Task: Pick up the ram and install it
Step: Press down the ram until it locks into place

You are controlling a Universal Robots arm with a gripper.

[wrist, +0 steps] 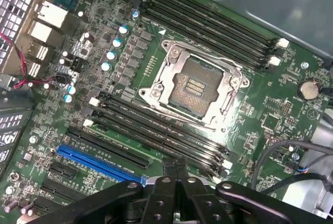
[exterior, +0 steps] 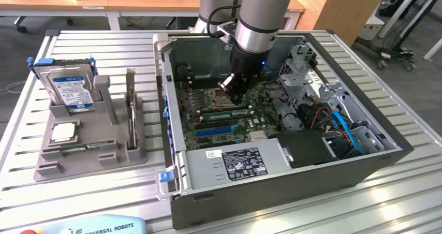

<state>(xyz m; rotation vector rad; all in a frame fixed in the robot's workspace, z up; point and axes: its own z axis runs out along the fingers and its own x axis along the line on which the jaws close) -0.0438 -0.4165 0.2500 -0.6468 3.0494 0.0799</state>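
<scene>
On the counter [exterior: 41, 203], at the exterior view's left, is a grey holder [exterior: 90, 159]. Inside the open computer case [exterior: 276, 192], the ram [exterior: 224, 112] seems to stand in a motherboard slot. The hand [exterior: 231, 96] [wrist: 177, 168] is just above it, fingers closed together.

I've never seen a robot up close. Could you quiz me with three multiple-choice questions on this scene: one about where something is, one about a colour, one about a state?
1. Where does the robot arm reach?
A) over the grey holder
B) into the computer case
C) over the wooden desk

2. What colour is the label on the hard drive?
A) blue
B) red
C) yellow

3. How is the computer case?
A) closed
B) open on top
C) upside down

Answers:
1. B, the arm's end hangs over the motherboard inside the case.
2. A, the label is plainly blue.
3. B, the motherboard lies exposed from above.
</scene>
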